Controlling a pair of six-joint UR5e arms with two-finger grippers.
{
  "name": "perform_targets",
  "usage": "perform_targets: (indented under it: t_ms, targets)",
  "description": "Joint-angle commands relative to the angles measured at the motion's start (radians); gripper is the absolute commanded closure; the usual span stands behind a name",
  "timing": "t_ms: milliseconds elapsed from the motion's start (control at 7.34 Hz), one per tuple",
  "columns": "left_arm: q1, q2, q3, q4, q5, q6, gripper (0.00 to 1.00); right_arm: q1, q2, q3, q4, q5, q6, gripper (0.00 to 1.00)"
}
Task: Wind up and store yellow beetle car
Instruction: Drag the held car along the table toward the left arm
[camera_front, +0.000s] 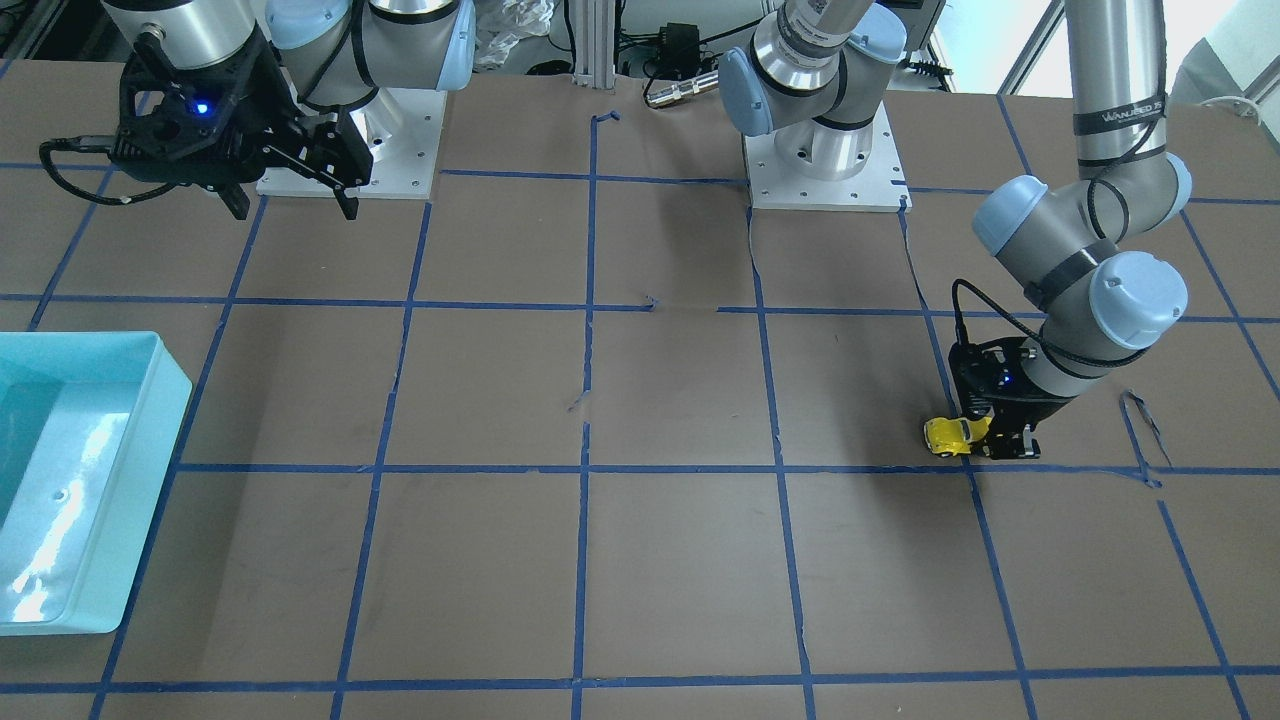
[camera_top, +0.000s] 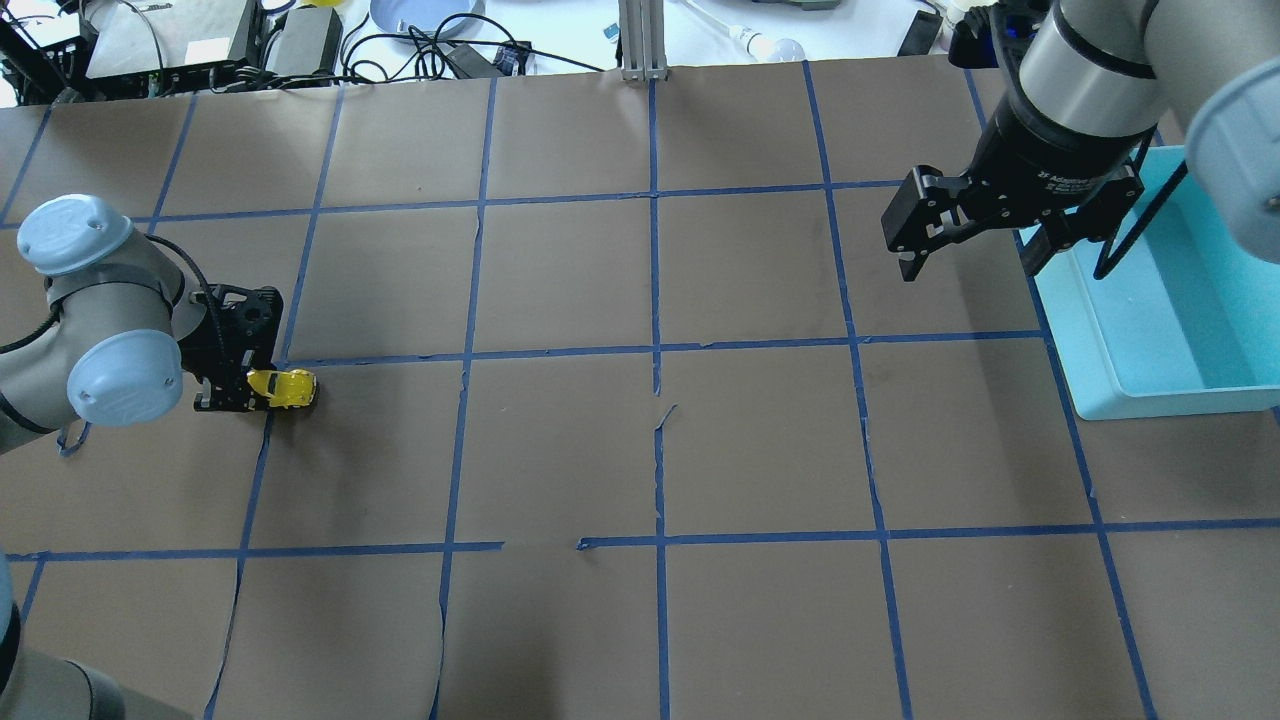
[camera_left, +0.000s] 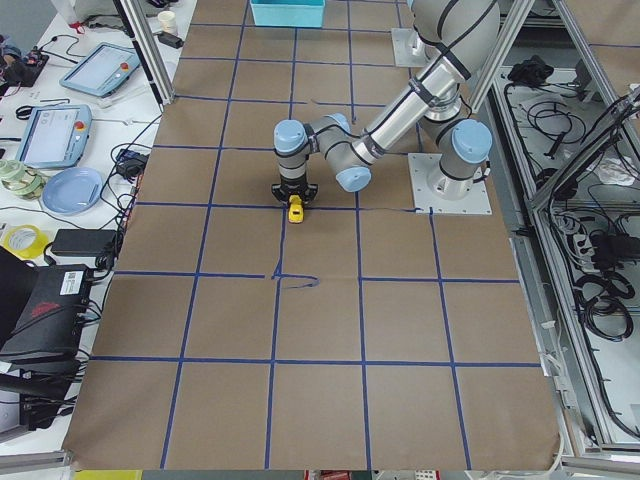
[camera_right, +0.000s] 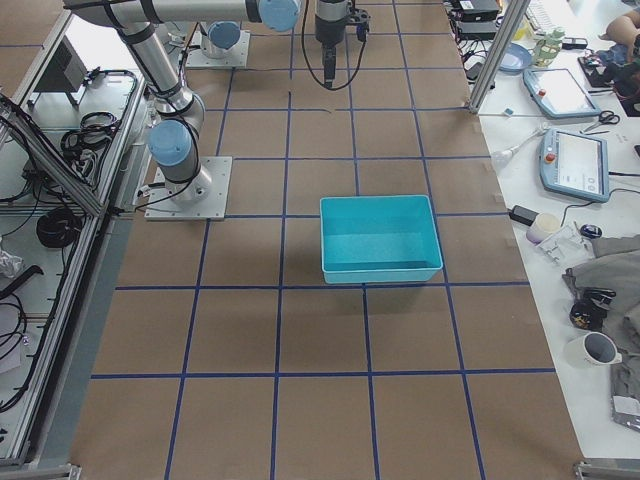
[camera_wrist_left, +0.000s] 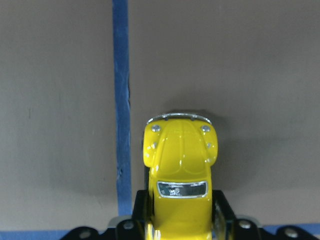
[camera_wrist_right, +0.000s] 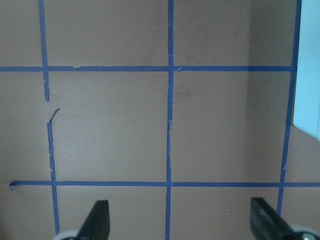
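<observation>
Front-facing view: the left gripper (camera_front: 990, 442) is clamping the yellow beetle car (camera_front: 950, 436) on the table (camera_front: 680, 400). Left wrist view: only its rear is sitting between the fingers (camera_wrist_left: 141, 212), so winding may be pulling it loose. Right wrist view: the right gripper (camera_wrist_right: 181, 222) is hanging spread wide.

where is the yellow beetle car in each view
exterior front-facing: yellow beetle car at right, mid height.
overhead exterior: car near the left edge, mid height.
exterior left: car upper centre, under the near arm.
exterior right: not in it.
left wrist-mounted: car bottom centre, rear in the left pincer.
right wrist-mounted: not in it.
shared landmark: the blue tape crossing beside the car.
</observation>
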Motion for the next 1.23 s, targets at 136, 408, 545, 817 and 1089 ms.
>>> perform_targets:
  t_ms: [136, 408, 545, 817, 1089]
  targets:
    - [0.067, -0.003, -0.007, 0.018, -0.001, 0.073, 0.60, -0.001, -0.002, -0.004, -0.002, 0.001, 0.004, 0.00]
    - [0.069, -0.003, -0.005, 0.037, 0.001, 0.105, 0.54, -0.001, -0.002, -0.004, -0.002, 0.004, 0.001, 0.00]
    - [0.069, -0.003, -0.005, 0.038, 0.001, 0.107, 0.41, -0.001, -0.002, -0.004, -0.003, 0.007, 0.000, 0.00]
    - [0.069, -0.003, -0.002, 0.040, -0.001, 0.104, 0.00, -0.001, -0.002, -0.003, -0.002, 0.004, 0.000, 0.00]
    - [0.069, -0.003, 0.002, 0.038, -0.003, 0.102, 0.00, -0.001, 0.000, -0.003, -0.003, -0.002, -0.002, 0.00]
